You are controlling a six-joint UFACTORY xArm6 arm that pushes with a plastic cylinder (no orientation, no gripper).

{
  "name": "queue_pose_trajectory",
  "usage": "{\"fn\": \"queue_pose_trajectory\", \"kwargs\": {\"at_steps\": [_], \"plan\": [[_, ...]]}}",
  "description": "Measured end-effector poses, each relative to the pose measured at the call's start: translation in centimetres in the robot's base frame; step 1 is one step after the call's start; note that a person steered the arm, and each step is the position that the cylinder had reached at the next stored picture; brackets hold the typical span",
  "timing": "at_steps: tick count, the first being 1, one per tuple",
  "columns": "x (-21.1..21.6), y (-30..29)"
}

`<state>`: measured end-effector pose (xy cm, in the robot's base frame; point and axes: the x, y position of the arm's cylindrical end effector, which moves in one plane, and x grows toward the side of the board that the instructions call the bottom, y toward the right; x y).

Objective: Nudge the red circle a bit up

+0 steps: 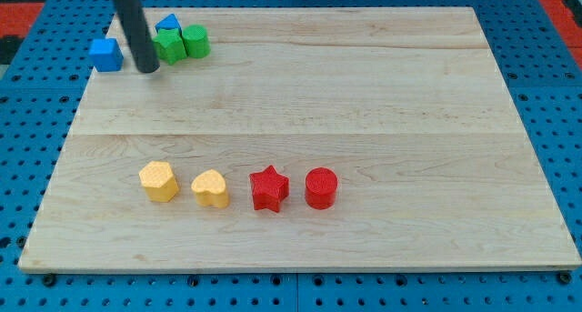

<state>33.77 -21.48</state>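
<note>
The red circle (321, 187) lies on the wooden board (364, 94) near the view's bottom, right of centre. A red star (269, 188) sits just to its left. My tip (148, 69) is at the view's top left, far from the red circle. It stands between a blue block (106, 55) on its left and a green star (169, 46) on its right.
A green cylinder (195, 41) and a blue triangle (167, 24) sit by the green star at the top left. A yellow hexagon (159, 181) and a yellow heart (211, 188) lie left of the red star. Blue pegboard surrounds the board.
</note>
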Motion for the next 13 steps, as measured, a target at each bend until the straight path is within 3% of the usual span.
{"fn": "queue_pose_trajectory", "kwargs": {"at_steps": [1, 2, 3, 4, 5, 6, 7, 8, 9, 10, 12, 13], "plan": [[0.7, -7.9], [-2.5, -7.1], [-7.0, -2.2], [-2.7, -3.0], [2.9, 1.8], [2.9, 15.0], [3.6, 22.1], [4.9, 23.9], [6.0, 31.1], [11.1, 36.2], [20.8, 35.7], [23.1, 30.6]]}}
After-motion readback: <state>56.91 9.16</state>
